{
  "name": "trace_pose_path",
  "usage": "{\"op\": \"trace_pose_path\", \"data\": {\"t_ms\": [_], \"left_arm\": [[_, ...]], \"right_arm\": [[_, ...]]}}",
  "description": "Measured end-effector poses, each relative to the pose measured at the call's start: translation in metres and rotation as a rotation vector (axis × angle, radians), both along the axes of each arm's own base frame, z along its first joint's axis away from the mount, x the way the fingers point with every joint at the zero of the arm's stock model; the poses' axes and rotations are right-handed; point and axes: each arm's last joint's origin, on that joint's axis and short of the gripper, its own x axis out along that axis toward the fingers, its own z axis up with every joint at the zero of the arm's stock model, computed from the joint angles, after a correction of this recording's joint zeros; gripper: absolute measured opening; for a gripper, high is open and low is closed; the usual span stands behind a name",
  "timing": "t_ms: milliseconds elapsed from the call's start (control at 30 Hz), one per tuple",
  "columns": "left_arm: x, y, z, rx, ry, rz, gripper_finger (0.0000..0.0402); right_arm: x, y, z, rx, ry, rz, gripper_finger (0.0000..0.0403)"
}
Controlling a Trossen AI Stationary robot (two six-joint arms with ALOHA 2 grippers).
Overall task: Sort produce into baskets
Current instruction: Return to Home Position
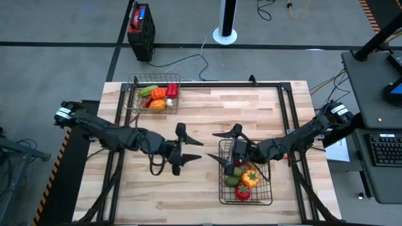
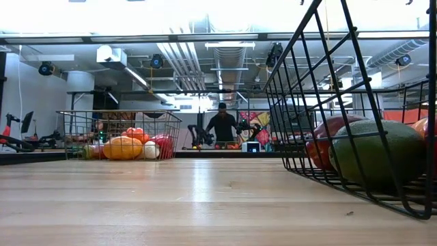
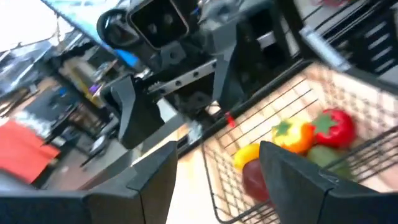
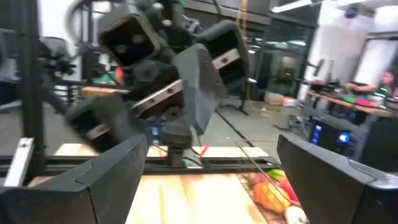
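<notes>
**Both grippers empty at mid-table, produce in the baskets**

Finds the left gripper (image 1: 191,149) above bare wood at the middle of the table (image 1: 201,188), partly open and holding nothing. Confirms as much from the left wrist view, with its dark fingers (image 3: 155,180) set partly apart and only air between. Puts the right gripper (image 1: 218,146) just opposite, facing the left one and apart from it, at the far end of the larger basket (image 1: 221,188) (overlapping that basket's rim in the high view). Shows it splayed and empty as well, its own fingers far apart at either side of the right wrist view.

Places the larger basket right of centre, close to the low camera. Counts inside it an orange pepper (image 1: 249,179), a red tomato (image 1: 242,193) and a green piece (image 1: 231,181), plus a dark red piece (image 3: 255,177) seen from the left wrist. Sets the smaller basket (image 1: 133,94) at the table's far left corner, well apart from both grippers. Makes out in it a green vegetable (image 1: 146,91), a red piece (image 1: 171,91), two orange pieces (image 1: 157,99) and a tiny white garlic (image 1: 168,102). Has every visible piece of produce inside one basket or the other.

Catches, at table height, a person (image 2: 222,124) in the room beyond the table.
</notes>
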Motion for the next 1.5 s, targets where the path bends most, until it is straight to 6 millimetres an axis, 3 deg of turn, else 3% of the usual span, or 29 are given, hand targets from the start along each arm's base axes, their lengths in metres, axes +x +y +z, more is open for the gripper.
{"op": "trace_pose_path", "data": {"t_ms": [200,467,600,1000,1500], "left_arm": [[-0.023,0.037,-0.006,-0.06,-0.045,0.007,0.021],[-0.064,0.078,-0.013,-0.088,-0.301,0.117,0.021],[-0.082,0.092,-0.016,-0.1,-0.327,0.171,0.021],[-0.141,0.096,-0.024,-0.189,-0.429,0.171,0.021],[-0.192,0.1,-0.065,-0.272,-0.564,0.24,0.021]], "right_arm": [[-0.013,-0.01,0.005,-0.039,-0.013,0.04,0.0354],[-0.035,-0.048,0.006,-0.035,-0.053,0.053,0.0354],[-0.053,-0.062,-0.001,-0.036,-0.055,0.022,0.0354],[-0.125,-0.082,-0.016,-0.007,-0.194,0.015,0.0354],[-0.19,-0.099,-0.032,0.021,-0.421,-0.005,0.0354]]}}
